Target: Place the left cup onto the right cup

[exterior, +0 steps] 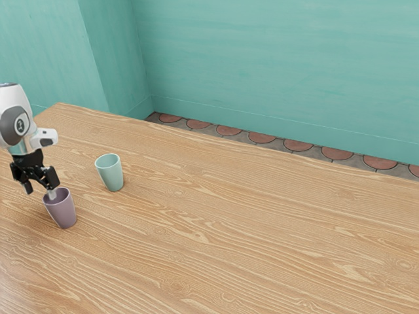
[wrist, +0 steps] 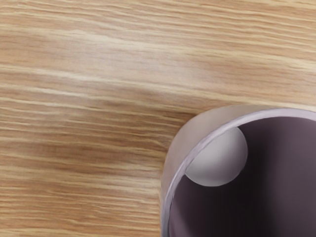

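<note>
Near the exterior view's left edge, purple cup (exterior: 61,208) (wrist: 256,187) stands upright on counter (exterior: 249,222); teal cup (exterior: 109,172) upright nearby, apart. Hand (exterior: 38,191) over purple cup's rim, fingers spread, gripping nothing.

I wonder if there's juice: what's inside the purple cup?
No juice shows. The purple cup has dark inner walls and a pale round bottom. The rest of its inside runs past the picture's edge, unseen.

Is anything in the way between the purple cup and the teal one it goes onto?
Nothing visible: only wooden table lies between the purple cup and the teal cup, and the claw is at the purple cup's rim.
</note>
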You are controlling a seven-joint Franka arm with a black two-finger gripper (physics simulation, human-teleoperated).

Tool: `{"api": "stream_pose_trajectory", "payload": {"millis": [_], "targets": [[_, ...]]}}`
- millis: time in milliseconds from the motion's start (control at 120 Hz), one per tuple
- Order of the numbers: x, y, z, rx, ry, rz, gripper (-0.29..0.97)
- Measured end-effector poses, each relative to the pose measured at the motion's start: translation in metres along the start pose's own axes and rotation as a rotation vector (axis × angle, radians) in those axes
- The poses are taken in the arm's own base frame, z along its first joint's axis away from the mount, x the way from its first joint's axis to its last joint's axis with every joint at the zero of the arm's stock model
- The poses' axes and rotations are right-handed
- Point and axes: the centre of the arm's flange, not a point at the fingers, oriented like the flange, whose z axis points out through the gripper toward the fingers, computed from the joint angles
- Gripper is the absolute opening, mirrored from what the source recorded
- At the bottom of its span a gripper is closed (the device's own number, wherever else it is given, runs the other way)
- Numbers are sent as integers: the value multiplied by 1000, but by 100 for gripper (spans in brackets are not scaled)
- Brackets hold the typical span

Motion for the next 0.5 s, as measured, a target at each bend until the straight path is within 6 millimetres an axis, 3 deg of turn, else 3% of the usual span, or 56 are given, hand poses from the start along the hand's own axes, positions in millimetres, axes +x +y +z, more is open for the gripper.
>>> {"api": "stream_pose_trajectory", "payload": {"millis": [500], "targets": [[15,-6,5,5,29,4,68]]}}
